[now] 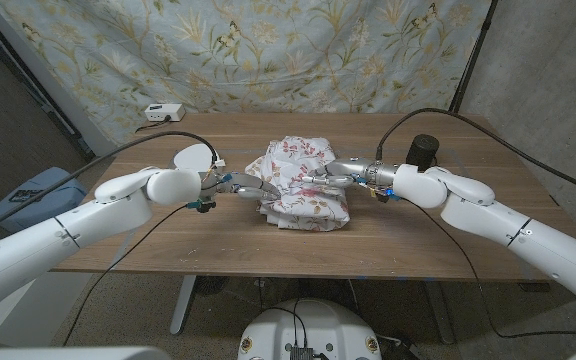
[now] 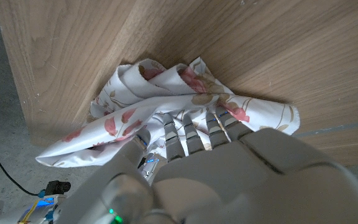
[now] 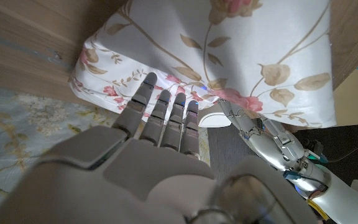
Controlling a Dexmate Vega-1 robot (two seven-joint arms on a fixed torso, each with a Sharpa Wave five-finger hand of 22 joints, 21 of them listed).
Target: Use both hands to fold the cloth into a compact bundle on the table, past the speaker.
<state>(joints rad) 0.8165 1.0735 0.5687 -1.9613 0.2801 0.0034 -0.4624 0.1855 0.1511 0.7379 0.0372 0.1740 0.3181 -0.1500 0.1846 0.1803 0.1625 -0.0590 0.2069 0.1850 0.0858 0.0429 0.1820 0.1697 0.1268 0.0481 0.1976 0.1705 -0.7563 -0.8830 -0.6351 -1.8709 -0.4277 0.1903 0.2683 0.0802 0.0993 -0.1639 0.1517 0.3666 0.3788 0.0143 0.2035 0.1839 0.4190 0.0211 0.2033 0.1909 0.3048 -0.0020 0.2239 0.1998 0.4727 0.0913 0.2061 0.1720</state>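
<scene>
Both hands met the floral cloth (image 1: 301,183) at mid-table: the left hand (image 1: 240,185) pressed extended fingers (image 2: 185,134) against its bunched edge, and the right hand (image 1: 340,174) laid straight fingers (image 3: 166,106) on its opposite side; whether either gripped could not be determined. Bare wooden table (image 1: 168,235) surrounded the bundle, with a black speaker (image 1: 425,150) behind the right arm and a white disc (image 1: 194,157) behind the left.

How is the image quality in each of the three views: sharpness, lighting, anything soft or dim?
Head view: evenly lit, sharp; the cloth and speaker read clearly. Left wrist view: left hand close and soft, cloth sharper, floor corner dim. Right wrist view: right hand blurred in the foreground, cloth bright.
</scene>
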